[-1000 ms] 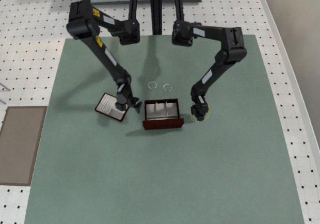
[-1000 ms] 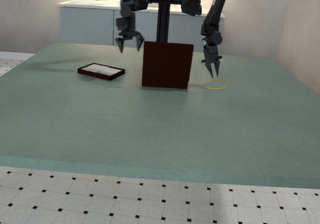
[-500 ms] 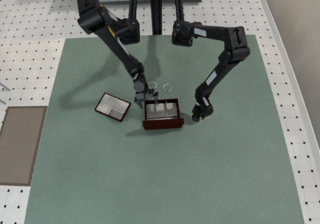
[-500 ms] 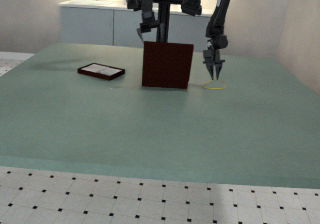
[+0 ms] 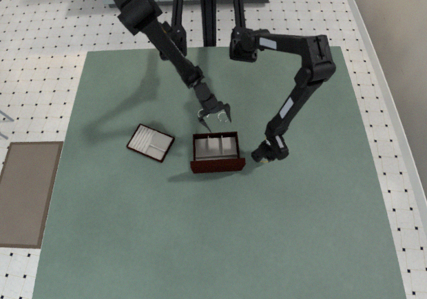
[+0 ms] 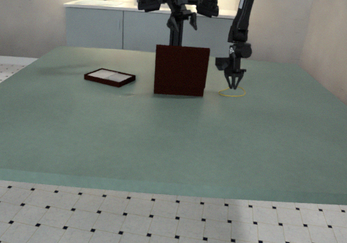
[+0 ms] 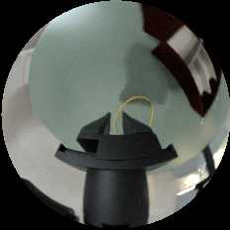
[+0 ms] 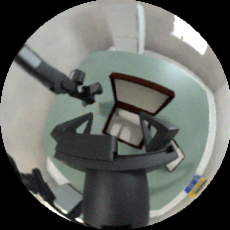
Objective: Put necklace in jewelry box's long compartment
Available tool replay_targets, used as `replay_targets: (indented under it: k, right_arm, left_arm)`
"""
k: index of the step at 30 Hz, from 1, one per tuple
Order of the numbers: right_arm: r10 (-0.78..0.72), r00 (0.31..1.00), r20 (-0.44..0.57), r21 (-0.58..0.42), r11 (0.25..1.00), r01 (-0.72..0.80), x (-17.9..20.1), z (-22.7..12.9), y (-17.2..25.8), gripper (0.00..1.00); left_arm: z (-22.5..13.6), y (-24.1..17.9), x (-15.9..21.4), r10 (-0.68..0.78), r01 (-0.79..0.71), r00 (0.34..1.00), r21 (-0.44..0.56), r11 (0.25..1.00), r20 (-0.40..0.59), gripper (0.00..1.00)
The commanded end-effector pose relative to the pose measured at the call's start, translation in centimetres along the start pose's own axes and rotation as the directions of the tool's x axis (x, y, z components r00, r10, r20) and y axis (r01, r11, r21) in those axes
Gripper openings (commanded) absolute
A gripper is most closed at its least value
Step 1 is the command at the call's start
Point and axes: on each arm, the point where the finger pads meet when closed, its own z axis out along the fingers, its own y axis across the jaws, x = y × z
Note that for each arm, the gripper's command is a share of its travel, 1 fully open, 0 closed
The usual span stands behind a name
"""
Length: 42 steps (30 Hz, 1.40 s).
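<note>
The gold necklace (image 5: 264, 161) (image 6: 232, 96) (image 7: 140, 97) lies on the table in a loop. My left gripper (image 6: 233, 88) (image 7: 116, 114) is low over it, its fingers narrowly open and holding nothing; a strand shows near the fingertips. The jewelry box (image 5: 217, 167) (image 6: 181, 70) (image 7: 173, 69) stands with its lid raised. Its long compartment appears to run along the lid side, partly hidden by the lid. Two silver bangles, one left (image 5: 198, 113) and one right (image 5: 219, 116), lie behind the box. My right gripper (image 5: 220, 125) (image 6: 186, 29) (image 8: 116, 114) is wide open and empty above them.
A shallow red-brown tray (image 5: 144, 153) (image 6: 102, 80) with pale compartments lies apart from the box, on its left in the top and exterior views. The raised lid stands tall on the side towards the exterior camera.
</note>
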Motion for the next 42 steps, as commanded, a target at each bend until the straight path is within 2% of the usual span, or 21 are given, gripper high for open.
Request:
replay_targets:
  k: [1, 10, 15, 19, 31, 42]
  right_arm:
    - [-0.114, 0.989, 0.097, -0.065, 0.991, 0.121, -1.2, -2.1, 4.5, 1.0]
    - [-0.284, 0.937, 0.205, -0.146, 0.937, 0.316, -0.6, -5.3, 11.1, 1.0]
    - [-0.288, 0.925, 0.249, -0.155, 0.931, 0.332, -1.6, -6.3, 12.0, 1.0]
    - [-0.27, 0.926, 0.265, -0.164, 0.933, 0.319, -2.0, -6.6, 12.4, 1.0]
    - [-0.269, 0.929, 0.255, -0.158, 0.936, 0.314, -1.9, -6.3, 12.0, 1.0]
    - [-0.269, 0.929, 0.255, -0.158, 0.936, 0.314, -1.9, -6.3, 12.0, 1.0]
  left_arm:
    - [0.9, 0.0, 0.5, 0.29, -0.289, 0.957, 0.092, 0.953, 0.002, 0.25]
    - [1.7, -0.2, -0.3, 0.545, -0.542, 0.837, 0.179, 0.821, 0.036, 0.25]
    - [1.8, -0.2, -0.5, 0.562, -0.558, 0.826, 0.189, 0.808, 0.039, 0.25]
    - [1.9, -1.0, -0.3, 0.539, -0.534, 0.842, 0.201, 0.821, 0.034, 0.25]
    - [1.6, -0.6, -0.2, 0.535, -0.53, 0.845, 0.195, 0.826, 0.03, 0.25]
    - [3.6, -1.3, 0.6, 0.534, -0.529, 0.845, 0.197, 0.826, 0.028, 0.25]
